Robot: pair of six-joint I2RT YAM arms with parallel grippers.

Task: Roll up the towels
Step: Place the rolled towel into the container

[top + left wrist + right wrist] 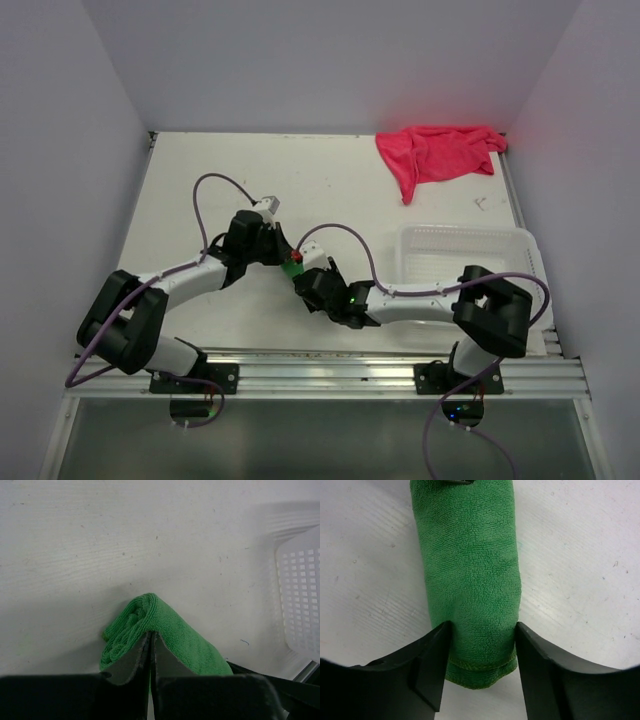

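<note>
1. Green towel [470, 580]: it lies on the table [200, 180] in a tight roll, mid-table between my two arms. Its layers show as a coil at one end in the left wrist view. I judge this roll formed and close to finished.
2. Left claw [151, 635]: the fingers are pressed together at one end of the roll. A thin strip of green seems to sit between them, so I judge it is pinching a fold of the cloth.
3. Right claw [482, 630]: the fingers stand apart and straddle the other end of the roll, one at each side. They touch the cloth or nearly so, and I see no clear squeeze.
4. Pink towel [440, 152]: it lies crumpled and unrolled at the far right corner of the table, well apart from both claws. No work on it is evident.
5. Basket [520, 240]: it stands to the right of the green towel, with no towel visible inside.
6. Finding: about half is done. Releasing the green roll without it springing loose is outstanding, and the pink towel is left to roll in full.
</note>
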